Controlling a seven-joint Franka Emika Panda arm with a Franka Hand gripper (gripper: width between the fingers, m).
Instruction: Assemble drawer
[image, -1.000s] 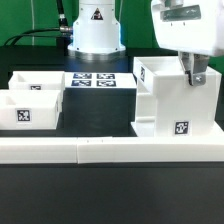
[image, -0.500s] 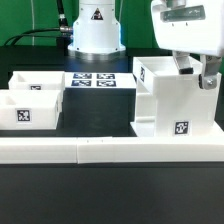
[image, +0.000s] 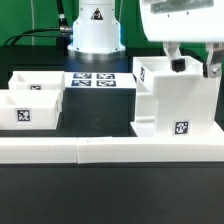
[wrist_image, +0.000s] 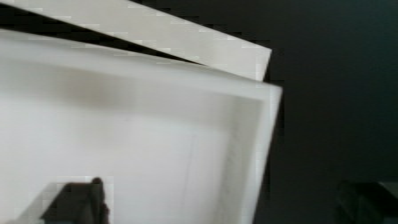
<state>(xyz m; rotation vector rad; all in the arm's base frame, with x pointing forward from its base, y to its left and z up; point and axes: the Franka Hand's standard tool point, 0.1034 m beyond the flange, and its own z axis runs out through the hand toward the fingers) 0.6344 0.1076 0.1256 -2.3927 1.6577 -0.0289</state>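
Note:
The white drawer case (image: 176, 101), with a marker tag on its front, stands at the exterior view's right. My gripper (image: 194, 62) hovers just above the case's top right edge. It is open and empty, with one finger (image: 176, 58) over the inside and the other beyond the right wall. Two white drawer boxes (image: 34, 86) (image: 26, 111) with tags sit at the exterior view's left. In the wrist view the case's wall and rim (wrist_image: 249, 130) fill the left of the picture, and my gripper (wrist_image: 228, 203) straddles the rim, with both dark fingertips (wrist_image: 71, 202) showing.
The marker board (image: 96, 80) lies at the back middle in front of the robot base (image: 94, 28). A long white rail (image: 100, 150) runs along the front of the parts. Black table surface (image: 100, 195) lies in front of it.
The gripper has stayed at the case's top right edge, and its fingers have spread apart. The case and the drawer boxes have not moved.

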